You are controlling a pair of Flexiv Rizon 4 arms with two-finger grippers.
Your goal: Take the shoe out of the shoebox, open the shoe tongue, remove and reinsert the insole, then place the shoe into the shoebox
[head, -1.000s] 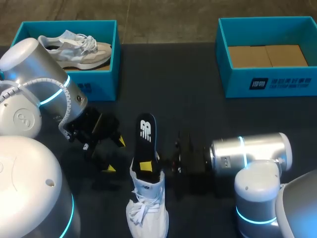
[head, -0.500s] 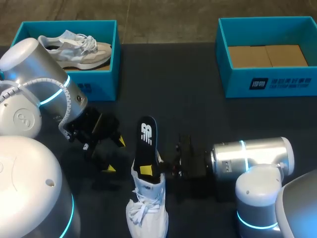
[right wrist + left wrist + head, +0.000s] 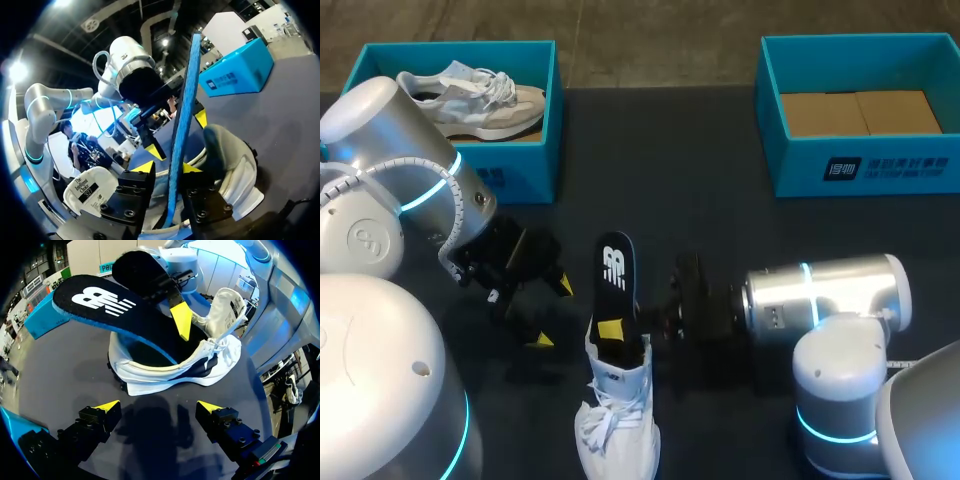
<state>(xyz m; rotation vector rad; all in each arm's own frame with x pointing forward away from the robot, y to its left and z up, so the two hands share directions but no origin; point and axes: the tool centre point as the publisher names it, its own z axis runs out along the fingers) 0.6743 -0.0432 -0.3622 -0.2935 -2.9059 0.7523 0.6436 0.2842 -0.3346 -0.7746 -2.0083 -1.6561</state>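
A white shoe (image 3: 616, 405) lies on the dark table between my arms, its tongue (image 3: 227, 307) folded open. A black insole with a blue underside (image 3: 613, 272) sticks up and out of the shoe's heel opening. My right gripper (image 3: 628, 328) is at the shoe's opening with the insole (image 3: 182, 115) standing between its fingers; a gap shows beside the insole, so it is open. My left gripper (image 3: 159, 406) hangs wide open above the table a little short of the shoe (image 3: 170, 375), holding nothing. The right-hand blue shoebox (image 3: 860, 150) is at the back.
A second blue shoebox (image 3: 535, 170) at the back left holds another pale shoe (image 3: 470, 100). My left arm (image 3: 410, 170) stands just in front of that box. Dark table surface lies between the two boxes.
The right gripper's fingers have parted around the insole, and that arm has shifted slightly. The insole stands about as high in the shoe as before. The left arm is unchanged.
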